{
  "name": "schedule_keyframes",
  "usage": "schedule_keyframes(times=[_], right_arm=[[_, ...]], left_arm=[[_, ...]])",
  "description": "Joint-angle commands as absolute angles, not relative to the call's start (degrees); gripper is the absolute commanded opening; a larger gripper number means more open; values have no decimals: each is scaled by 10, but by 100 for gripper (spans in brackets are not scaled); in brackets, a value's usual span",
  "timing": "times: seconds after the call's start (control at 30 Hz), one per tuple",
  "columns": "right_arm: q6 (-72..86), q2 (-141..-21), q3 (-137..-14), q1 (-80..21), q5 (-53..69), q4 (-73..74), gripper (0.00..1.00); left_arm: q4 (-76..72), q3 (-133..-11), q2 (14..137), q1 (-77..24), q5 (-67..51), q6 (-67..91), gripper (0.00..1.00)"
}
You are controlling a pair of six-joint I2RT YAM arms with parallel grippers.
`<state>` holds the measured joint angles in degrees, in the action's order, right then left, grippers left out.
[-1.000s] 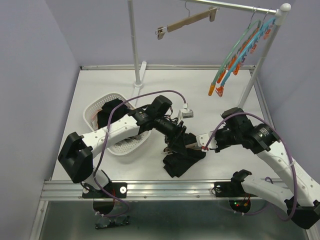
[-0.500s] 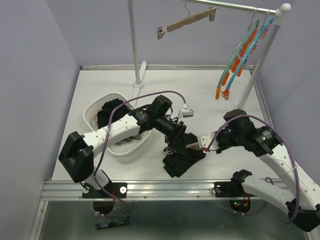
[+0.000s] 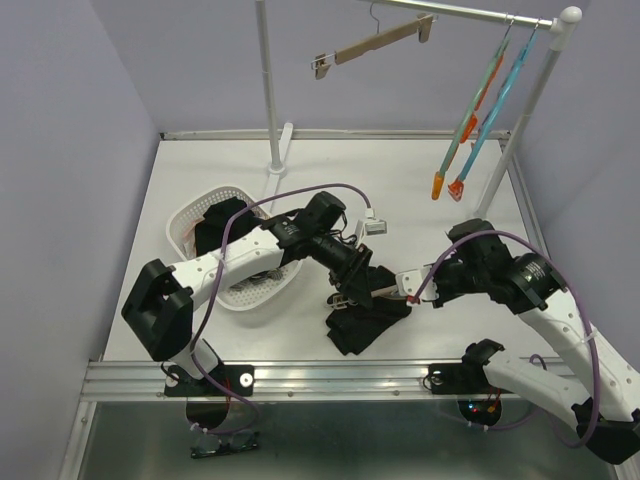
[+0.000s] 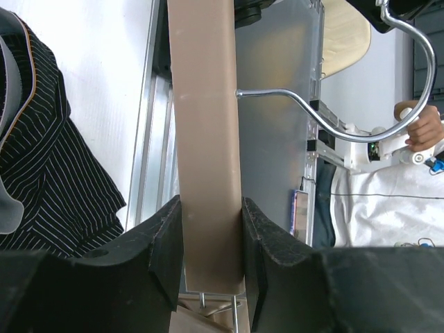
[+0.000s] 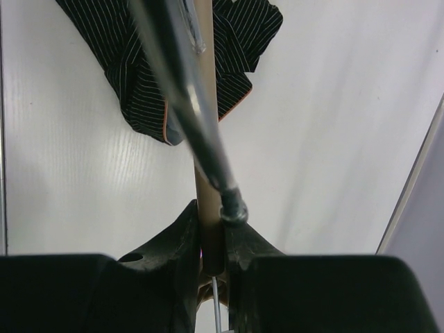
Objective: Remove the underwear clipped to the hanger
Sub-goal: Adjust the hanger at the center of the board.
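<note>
Jaws of left gripper [image 4: 208,211] and right gripper [image 5: 210,223] both clamp the wooden hanger [image 4: 205,104]. Its long axis runs gripper-to-gripper (roughly left-right); black pinstriped underwear [image 3: 362,322] heaps on the table [image 3: 420,190] beneath.

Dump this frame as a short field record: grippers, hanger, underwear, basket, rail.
left gripper: closed against both sides of the wooden hanger bar
right gripper: shut on the same bar, next to the wire hook
underwear: black pinstriped, bunched on the table under the hanger; one clip visible
basket: white, left of the arms, dark cloth inside
rail: one bare hanger, coloured hangers
</note>
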<state>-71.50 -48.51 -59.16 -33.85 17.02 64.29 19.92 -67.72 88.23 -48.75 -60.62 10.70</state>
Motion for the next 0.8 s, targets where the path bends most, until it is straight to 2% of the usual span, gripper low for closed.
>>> schedule_keyframes(times=[0.0, 0.07, 0.1, 0.17, 0.2, 0.27, 0.3, 0.37, 0.4, 0.77], right_arm=[[-695, -483, -598, -340, 186, 612, 17], [-682, -486, -606, -340, 190, 608, 27], [-676, -487, -609, -341, 194, 606, 39], [-652, -491, -625, -340, 198, 600, 52], [-644, -492, -631, -340, 203, 599, 66], [-621, -495, -652, -340, 208, 599, 77], [-612, -496, -659, -339, 210, 598, 88], [-592, -497, -671, -340, 214, 598, 93], [-580, -496, -685, -339, 215, 599, 100], [-538, -461, -757, -310, 235, 639, 100]], left_arm=[[187, -706, 874, -493, -634, 110, 0], [181, -702, 871, -493, -635, 117, 0], [178, -701, 871, -492, -633, 120, 0], [171, -697, 867, -492, -629, 128, 0], [169, -695, 865, -490, -624, 132, 0], [157, -686, 856, -487, -620, 143, 0], [152, -682, 852, -485, -617, 147, 0], [138, -671, 839, -476, -612, 161, 0], [134, -668, 835, -470, -611, 163, 0], [147, -623, 787, -416, -584, 170, 0]])
